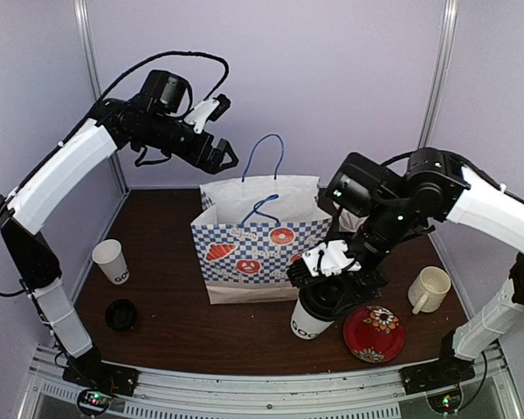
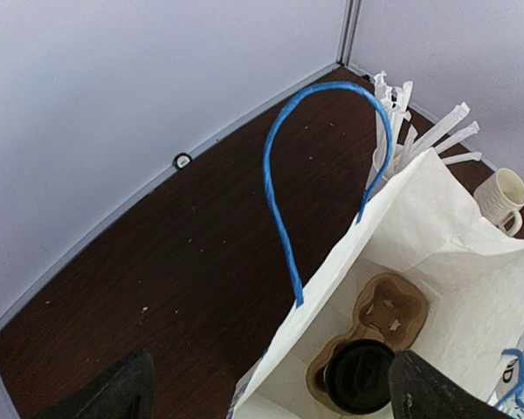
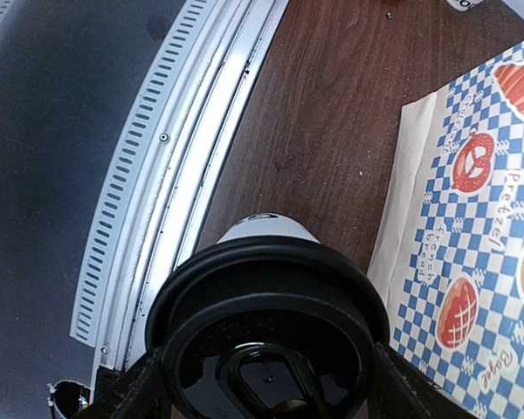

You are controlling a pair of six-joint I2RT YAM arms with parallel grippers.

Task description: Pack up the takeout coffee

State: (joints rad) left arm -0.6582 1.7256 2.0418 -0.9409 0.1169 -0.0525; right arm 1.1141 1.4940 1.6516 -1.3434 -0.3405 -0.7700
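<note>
Top external view has the right gripper (image 1: 327, 292) above the front of the table (image 1: 183, 336), clamped around the black-lidded cup (image 1: 309, 323), 1 finger on each side of the lid rim. That cup is just in front of the paper bag (image 1: 260, 240), near its right corner, and right beside the red plate (image 1: 374, 333). It leans a bit, base toward the near edge, and honestly I can't tell if the base touches the wood or hangs off it. Right wrist cam looks straight down on the same black-lidded cup (image 3: 266, 314) with both dark fingers (image 3: 140, 388) hugging it, and the checkered bag front off to the right. Left gripper (image 1: 224, 161) hangs high over the back left of the bag, jaws spread wide, nothing in them. Its wrist cam peers into the open bag: a brown cardboard carrier (image 2: 391, 307) lies at the bottom with a 2nd lidded cup (image 2: 360, 377) sitting in 1 of its slots. Over on the left of the table an open cup (image 1: 112, 260) stands upright with no lid, and a loose black lid (image 1: 120, 314) lies near it toward the front. The cream mug (image 1: 430, 290) stands at the far right, well apart from the bag, and white stirrers (image 2: 410, 122) poke up behind the bag.
</note>
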